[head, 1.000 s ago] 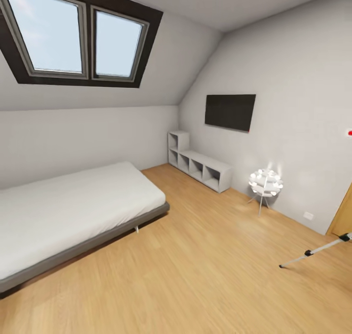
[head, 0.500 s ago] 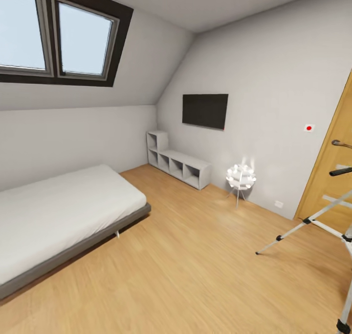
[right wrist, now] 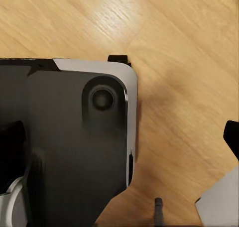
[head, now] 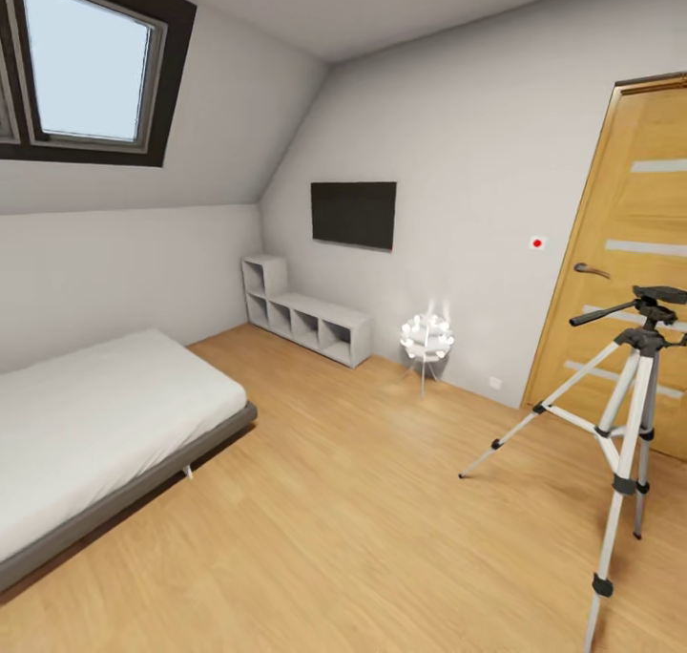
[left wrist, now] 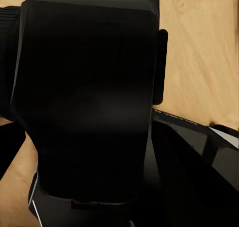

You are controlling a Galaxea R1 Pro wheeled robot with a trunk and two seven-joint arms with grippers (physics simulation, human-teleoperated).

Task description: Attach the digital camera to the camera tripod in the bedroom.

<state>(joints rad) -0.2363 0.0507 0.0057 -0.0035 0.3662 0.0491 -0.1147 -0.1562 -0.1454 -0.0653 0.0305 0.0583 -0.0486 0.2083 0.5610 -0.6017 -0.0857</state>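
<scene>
— On the right of the head view, what stands there?

— Near the right edge stands the tall camera tripod with silver telescopic legs and black joints (head: pixel 623 484). It is upright, its three feet spread on the light wood plank floor (head: pixel 382 519), and its black pan handle points left. Just behind it is a wooden door with pale stripes (head: pixel 630 204).

— And the claws?

— I cannot tell whether either one is spread or pressed together. The left wrist view has a black boxy shape (left wrist: pixel 89 97) close to the lens; I cannot tell whether that is the digital camera. The right wrist view has a dark panel with a pale rounded edge (right wrist: pixel 74 137) over floorboards.

— Farther off?

— A small white lit lamp on thin legs (head: pixel 426 338), low white cube shelves (head: pixel 305 319) and a black wall screen (head: pixel 353 214) line the far wall. A grey-framed bed with white mattress (head: pixel 86 424) lies at left, under a dark-framed skylight (head: pixel 86 61).
</scene>
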